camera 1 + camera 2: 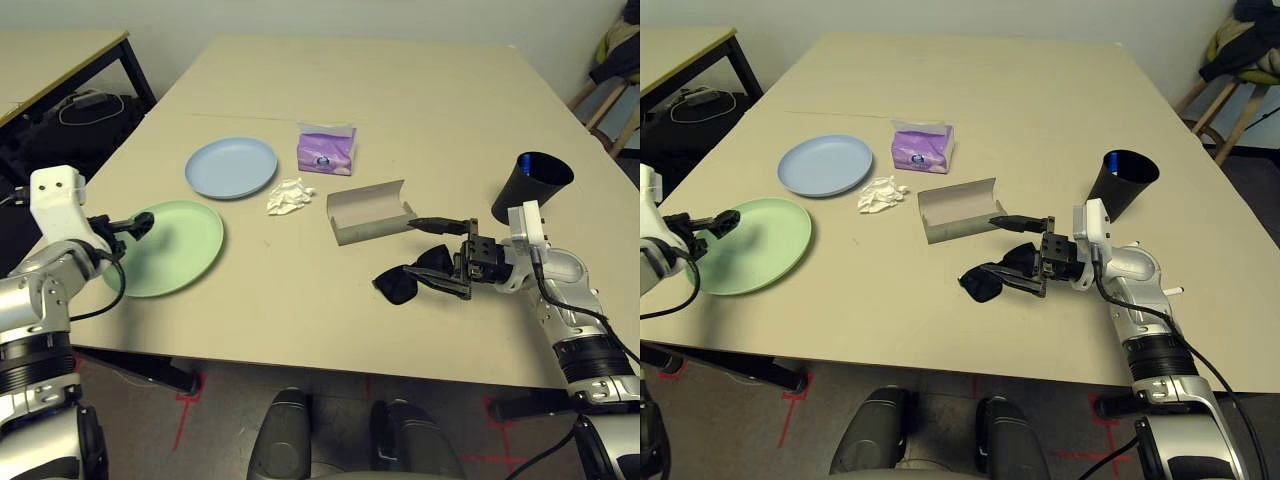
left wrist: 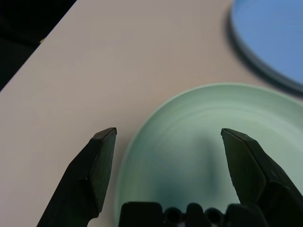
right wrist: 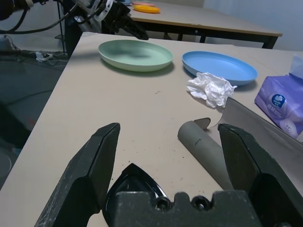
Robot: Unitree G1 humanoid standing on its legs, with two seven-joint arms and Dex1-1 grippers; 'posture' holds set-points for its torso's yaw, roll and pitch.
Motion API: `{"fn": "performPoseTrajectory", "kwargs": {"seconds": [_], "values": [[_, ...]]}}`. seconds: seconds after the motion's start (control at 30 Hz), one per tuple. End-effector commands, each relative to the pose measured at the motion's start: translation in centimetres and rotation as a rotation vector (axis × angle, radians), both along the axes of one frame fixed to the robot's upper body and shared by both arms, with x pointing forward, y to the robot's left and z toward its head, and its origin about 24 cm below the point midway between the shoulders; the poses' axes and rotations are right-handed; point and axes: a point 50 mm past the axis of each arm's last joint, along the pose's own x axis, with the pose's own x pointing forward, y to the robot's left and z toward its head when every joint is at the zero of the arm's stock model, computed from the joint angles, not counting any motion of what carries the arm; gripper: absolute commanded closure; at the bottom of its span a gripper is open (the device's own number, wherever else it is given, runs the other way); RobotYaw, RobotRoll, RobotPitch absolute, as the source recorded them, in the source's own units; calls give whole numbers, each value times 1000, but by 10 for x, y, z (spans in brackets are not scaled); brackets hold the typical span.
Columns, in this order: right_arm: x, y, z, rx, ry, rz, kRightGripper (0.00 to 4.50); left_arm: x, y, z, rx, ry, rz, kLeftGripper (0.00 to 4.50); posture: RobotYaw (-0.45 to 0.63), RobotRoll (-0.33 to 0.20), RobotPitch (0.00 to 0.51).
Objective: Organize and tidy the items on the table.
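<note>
**Both grippers open, sunglasses under the right one**

From the head camera I see my right gripper (image 1: 446, 252) spread wide over the sunglasses (image 1: 405, 282), just in front of the open glasses case (image 1: 368, 213). Its wrist camera adds one lens (image 3: 135, 184) between the fingers. My left gripper (image 2: 168, 163), also open, hovers over the green plate's (image 1: 175, 250) rim. Blue plate (image 1: 231, 167), tissue (image 1: 288, 196), purple pack (image 1: 326, 148) and cup (image 1: 530, 187) sit on the table (image 1: 300, 320).
</note>
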Motion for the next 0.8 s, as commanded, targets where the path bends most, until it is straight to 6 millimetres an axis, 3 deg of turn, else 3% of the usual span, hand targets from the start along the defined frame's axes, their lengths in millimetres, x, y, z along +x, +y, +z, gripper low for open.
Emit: {"fn": "performPoseTrajectory", "kwargs": {"seconds": [0.03,0.33,0.43,0.7,0.73,0.8], "values": [[-2,0,1,4,-15,-4,40,-4,12,-9,34,82,53,0,287,0,63],[-3,1,0,10,-17,-8,40,-11,18,-19,0,139,63,0,283,0,67],[-3,1,0,10,-18,-11,0,-12,18,-20,-15,137,59,955,283,0,66],[-1,1,2,5,-26,-20,0,-13,15,-22,-38,140,42,4175,282,0,64],[-1,1,2,4,-27,-22,0,-13,15,-22,-39,141,41,4478,281,0,60],[0,1,2,4,-28,-24,0,-13,14,-22,-41,141,38,4478,282,0,60]]}}
